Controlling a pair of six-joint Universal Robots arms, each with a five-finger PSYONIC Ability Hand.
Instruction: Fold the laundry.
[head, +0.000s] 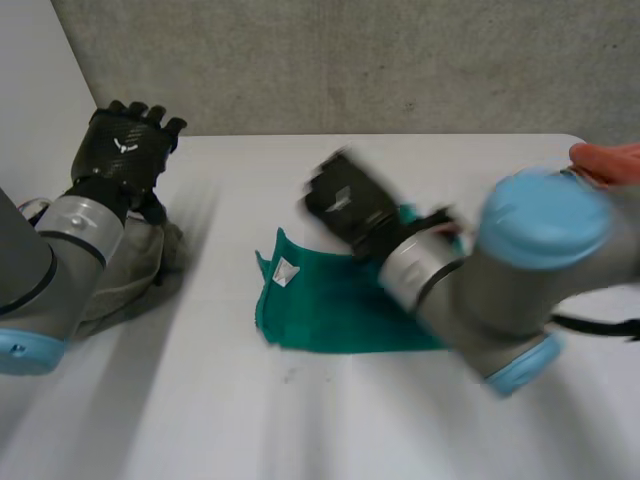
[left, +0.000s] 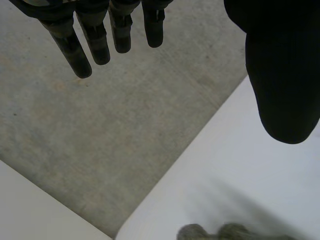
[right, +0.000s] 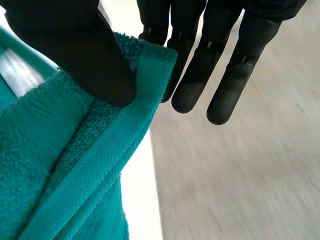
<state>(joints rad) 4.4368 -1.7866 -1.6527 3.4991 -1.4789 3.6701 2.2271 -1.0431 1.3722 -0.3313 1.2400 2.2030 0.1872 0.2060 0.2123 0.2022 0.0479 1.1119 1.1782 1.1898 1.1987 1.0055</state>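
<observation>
On the white table (head: 300, 430), near its middle, a green towel (head: 330, 315) is lying partly spread, with a white tag (head: 285, 272) facing up. To its left a grey cloth (head: 135, 275) is sitting bunched under the left arm. At the towel's far edge the right hand (head: 345, 200) is blurred, but its thumb (right: 75, 50) seems to be pinching the hemmed edge against the fingers. Farther back, the left hand (head: 125, 140) is hovering over the table's far left edge, its fingers (left: 67, 42) straight and holding nothing. An orange thing (head: 608, 160) is resting at the far right.
</observation>
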